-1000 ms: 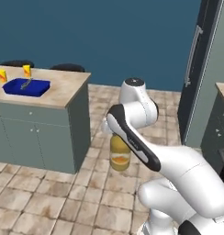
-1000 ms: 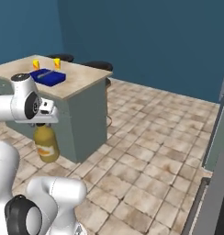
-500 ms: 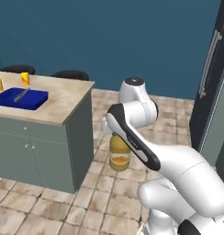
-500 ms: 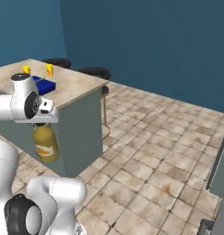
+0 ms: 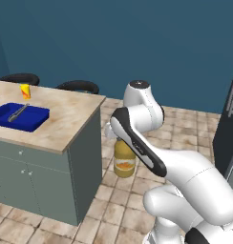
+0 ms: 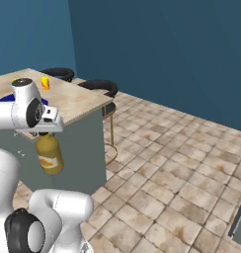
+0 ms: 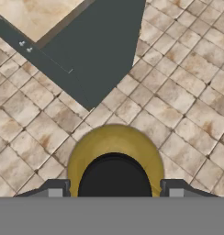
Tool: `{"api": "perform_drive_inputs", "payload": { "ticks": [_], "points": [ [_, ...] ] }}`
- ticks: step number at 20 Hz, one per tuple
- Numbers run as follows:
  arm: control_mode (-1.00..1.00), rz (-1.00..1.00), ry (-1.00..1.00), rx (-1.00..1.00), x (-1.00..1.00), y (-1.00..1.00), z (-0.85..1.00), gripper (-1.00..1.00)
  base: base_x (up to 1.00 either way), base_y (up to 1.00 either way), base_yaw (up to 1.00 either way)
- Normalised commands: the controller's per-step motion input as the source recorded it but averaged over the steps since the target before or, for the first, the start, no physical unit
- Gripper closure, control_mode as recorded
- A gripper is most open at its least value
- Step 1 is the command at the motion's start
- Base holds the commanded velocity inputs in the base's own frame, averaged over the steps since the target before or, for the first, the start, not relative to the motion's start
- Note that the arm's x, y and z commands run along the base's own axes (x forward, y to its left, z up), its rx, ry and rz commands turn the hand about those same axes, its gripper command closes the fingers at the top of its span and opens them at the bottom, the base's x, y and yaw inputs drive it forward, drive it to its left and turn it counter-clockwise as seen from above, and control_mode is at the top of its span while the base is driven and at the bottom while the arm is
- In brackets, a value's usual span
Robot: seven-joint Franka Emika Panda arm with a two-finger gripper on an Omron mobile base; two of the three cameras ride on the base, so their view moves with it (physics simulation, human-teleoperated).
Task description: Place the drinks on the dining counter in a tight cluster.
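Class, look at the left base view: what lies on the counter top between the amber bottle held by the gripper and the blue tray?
Nothing: between the amber bottle and the blue tray lies only bare dining counter top, seen in the left base view.

Both base cameras looked forward and down from behind the arm, sharing the dining counter [image 5: 61, 125] beyond the jaws. The hand camera sat close, looking straight down past the gripper [image 7: 114, 189] onto the amber bottle [image 7: 114, 156] between the jaws.
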Motion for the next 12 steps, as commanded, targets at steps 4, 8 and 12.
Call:
{"api": "perform_drive_inputs", "payload": {
  "ticks": [4,8,12],
  "points": [
    [1.0,0.0,0.0,0.0,0.0,0.0,0.0,1.0,0.88,-0.02,0.13],
    [1.0,0.0,0.0,0.0,0.0,0.0,0.0,1.0,0.88,-0.04,0.13],
    [1.0,0.0,0.0,0.0,0.0,0.0,0.0,1.0,0.86,-0.06,0.13]
  ]
}}
